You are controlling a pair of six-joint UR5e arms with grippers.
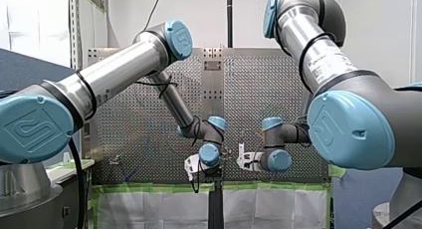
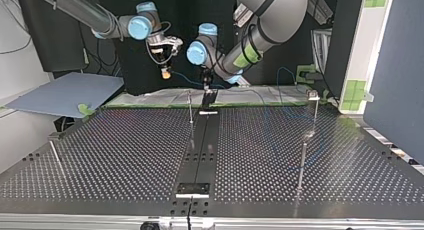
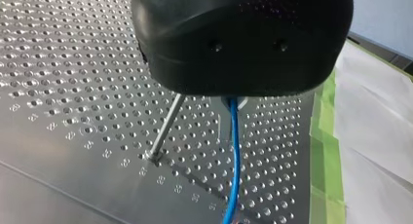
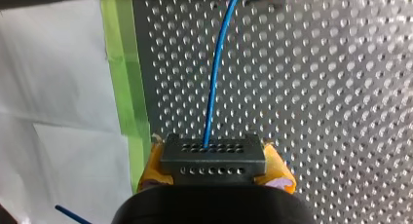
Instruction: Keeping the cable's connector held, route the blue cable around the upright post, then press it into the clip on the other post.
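Cable leaves the grey connector, which the right gripper pinches between yellow pads over the table edge, near green tape. In the left wrist view the cable comes out from under the left gripper and runs down beside a thin post, apart from it. The left gripper's black body hides its grip: cannot tell. In the top view, the clip post stands well apart, at the right.

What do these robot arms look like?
Both my left arm and my right arm are silver tubes with grey joints and light-blue caps bearing a logo. Thin black cables run along them. The pads on my right jaws are yellow.
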